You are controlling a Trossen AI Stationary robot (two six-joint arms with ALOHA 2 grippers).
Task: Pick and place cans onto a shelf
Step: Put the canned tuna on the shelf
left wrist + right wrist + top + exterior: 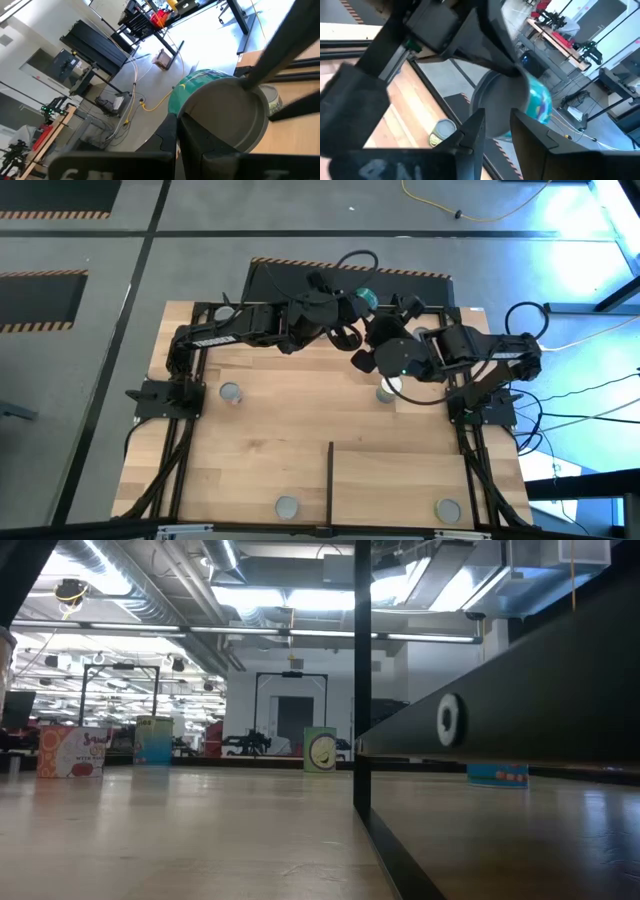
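Observation:
A can with green-blue sides and round grey ends (367,300) hangs high over the table's far middle, between both grippers. My left gripper (352,308) comes from the left and is shut on it; its wrist view shows one grey end (220,115) just past the fingers. My right gripper (497,119) faces it from the right, fingers a little apart, with the same grey end (502,102) close beyond their tips; whether they touch it does not show. The shelf (400,480) lies at the near right, behind a black divider bar (330,475). My left gripper meets the can at the rim of its round grey end (186,119). The closed fingers (200,150) cover the spot, so the kind of pinch does not show. They come about level from the table's left. The can is lifted clear, on its side.
Other cans stand on the table: one at the left (231,392), one under the right arm (388,390), one at the near middle (287,506), one on the shelf (447,508). Black arm mounts (165,395) (485,410) flank the board. The divider bar (360,690) stands upright in the low view.

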